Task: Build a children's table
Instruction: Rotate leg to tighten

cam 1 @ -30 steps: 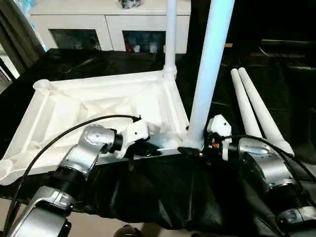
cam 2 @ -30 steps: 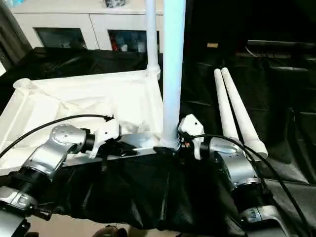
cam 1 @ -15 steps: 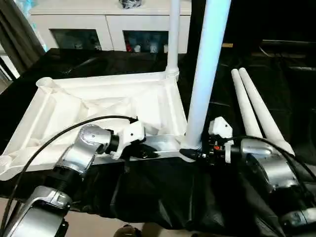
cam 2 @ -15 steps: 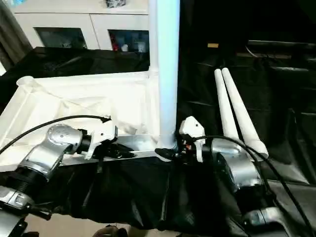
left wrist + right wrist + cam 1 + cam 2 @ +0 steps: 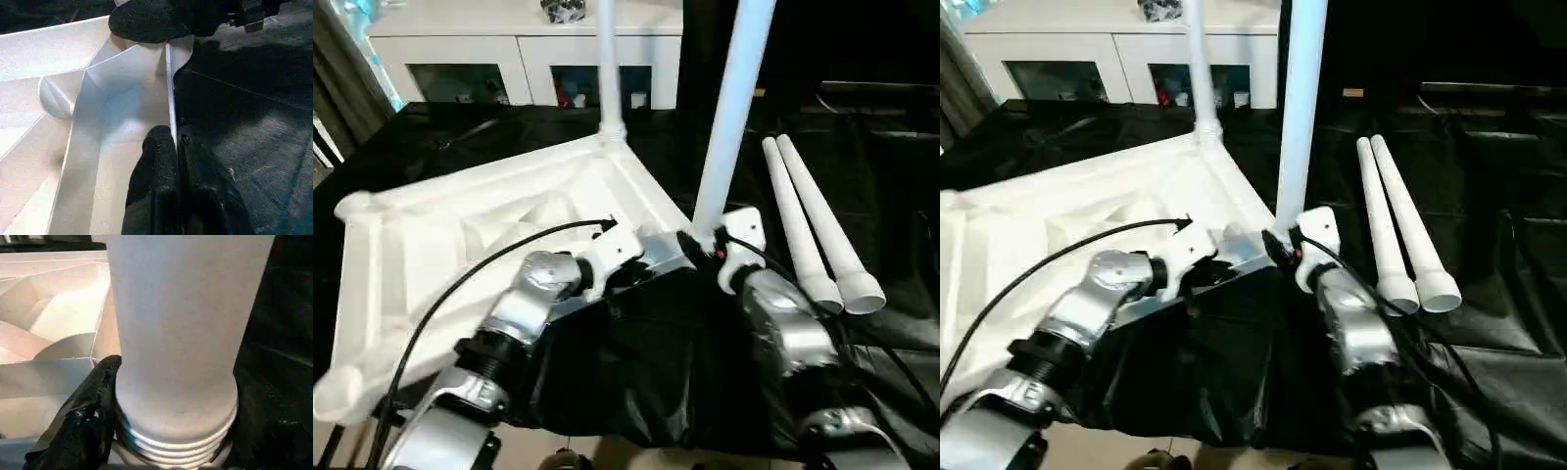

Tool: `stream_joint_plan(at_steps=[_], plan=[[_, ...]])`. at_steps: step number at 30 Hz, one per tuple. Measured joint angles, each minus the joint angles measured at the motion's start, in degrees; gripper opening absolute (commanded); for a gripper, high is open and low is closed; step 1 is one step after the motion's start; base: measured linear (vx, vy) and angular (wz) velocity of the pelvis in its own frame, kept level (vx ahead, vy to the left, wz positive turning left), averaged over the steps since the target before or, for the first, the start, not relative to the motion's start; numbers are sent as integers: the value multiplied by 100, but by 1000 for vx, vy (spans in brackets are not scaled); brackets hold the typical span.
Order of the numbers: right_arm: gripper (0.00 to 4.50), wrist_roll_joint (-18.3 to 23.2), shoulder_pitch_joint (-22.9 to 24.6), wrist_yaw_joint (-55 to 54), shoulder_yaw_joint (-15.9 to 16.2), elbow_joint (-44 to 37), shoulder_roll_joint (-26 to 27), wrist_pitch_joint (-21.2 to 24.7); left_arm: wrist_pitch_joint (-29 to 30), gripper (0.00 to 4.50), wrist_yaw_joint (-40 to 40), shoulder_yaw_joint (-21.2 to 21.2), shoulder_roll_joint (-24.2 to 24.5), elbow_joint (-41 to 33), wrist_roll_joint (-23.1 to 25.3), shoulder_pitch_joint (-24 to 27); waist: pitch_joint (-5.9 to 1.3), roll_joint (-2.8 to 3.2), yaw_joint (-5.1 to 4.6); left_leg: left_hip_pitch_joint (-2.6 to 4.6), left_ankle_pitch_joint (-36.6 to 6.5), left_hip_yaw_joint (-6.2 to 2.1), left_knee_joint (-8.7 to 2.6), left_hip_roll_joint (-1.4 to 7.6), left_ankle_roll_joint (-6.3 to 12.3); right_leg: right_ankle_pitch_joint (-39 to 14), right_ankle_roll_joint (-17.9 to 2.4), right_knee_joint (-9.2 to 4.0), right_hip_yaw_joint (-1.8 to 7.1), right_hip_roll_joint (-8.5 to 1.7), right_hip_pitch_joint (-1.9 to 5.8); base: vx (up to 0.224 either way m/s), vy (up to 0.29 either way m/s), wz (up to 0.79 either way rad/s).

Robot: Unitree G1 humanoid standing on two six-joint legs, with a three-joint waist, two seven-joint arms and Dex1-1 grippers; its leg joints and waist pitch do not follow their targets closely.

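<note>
The white tabletop (image 5: 460, 225) lies underside up on black cloth, ribs showing. Two white legs stand in its sockets: one at the far corner (image 5: 604, 59) and one at the near right corner (image 5: 734, 108). My left gripper (image 5: 175, 142) is shut on the tabletop's thin near rim, close to that corner. My right gripper (image 5: 703, 240) grips the base of the near leg (image 5: 176, 333) just above its ribbed end. One black finger (image 5: 88, 416) presses against the leg's side; the other is hidden behind the leg.
Two loose white legs (image 5: 803, 230) lie side by side on the black cloth (image 5: 636, 372) to the right, wide ends toward me. A white cabinet with glass doors (image 5: 519, 44) stands behind. A dark curtain hangs at the far left.
The tabletop has swung round, its near right corner and standing leg going away from me and its left end coming nearer. Both grippers went with it. The right jaws closed in on the leg.
</note>
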Motion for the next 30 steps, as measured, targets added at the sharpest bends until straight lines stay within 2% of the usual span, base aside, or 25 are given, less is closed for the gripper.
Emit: stream_joint_plan(at_steps=[4,5,6,9,12,14,18,23,24,28,29,30], plan=[[351,17,1,61,-51,3,35,-57,-14,0,-11,-13,-9,-16,7,0,-3,6,3,-3,0,0,-4,0,0,10,-16,0,0,0,-1,0,0,0],[384,17,3,126,-55,3,7,-84,-33,0,-39,-17,8,-26,9,0,-3,6,4,-6,0,0,-5,0,0,11,-18,-1,0,0,-3,0,0,0],[384,17,8,267,-43,3,-50,-115,-60,0,-85,-30,42,-43,7,1,-2,6,5,-9,0,0,-5,0,0,12,-19,-1,0,0,-6,0,0,0],[403,26,25,821,108,3,-302,-234,-220,0,-338,-90,187,-99,-42,25,1,5,8,-18,0,0,-8,0,1,5,-8,-3,-1,0,-11,0,0,0],[403,90,42,1505,277,-45,-605,-249,-380,0,-715,-121,404,-200,-149,105,2,4,28,-24,1,0,-7,1,2,-9,-6,-3,-3,0,-12,0,0,0],[403,279,209,2244,400,-280,-913,-248,-507,0,-1068,-116,621,-308,-297,196,2,4,52,-29,-2,0,-4,1,6,-19,-7,-6,-3,0,-11,0,0,0],[403,461,327,3126,538,-507,-1214,-210,-601,0,-1527,-114,862,-330,-403,207,3,2,45,-32,3,1,0,1,19,-19,-8,-4,-3,0,-12,0,0,0],[403,637,453,4202,877,-878,-1648,-55,-747,0,-2152,-123,1175,-320,-574,246,5,-1,43,-29,-2,1,7,4,10,-18,-9,2,-3,0,-11,0,0,0],[375,670,453,4330,916,-897,-1680,-12,-791,0,-2238,-126,1212,-305,-581,246,5,-1,42,-29,-2,1,8,4,9,-18,-9,2,-3,0,-11,0,0,0],[361,739,451,4764,1011,-1034,-1819,148,-896,0,-2574,-137,1396,-264,-683,245,8,-6,42,-29,-2,1,9,4,9,-18,-9,4,-3,0,-11,0,0,0],[332,748,451,4817,1021,-1044,-1825,163,-913,0,-2616,-136,1421,-261,-685,244,10,-10,43,-29,-2,1,9,5,9,-18,-10,4,-3,0,-11,0,0,0],[332,754,449,4860,1029,-1047,-1826,179,-935,0,-2648,-137,1430,-240,-689,239,10,-10,42,-29,-2,1,9,6,9,-18,-10,3,-3,0,-11,0,0,0]])
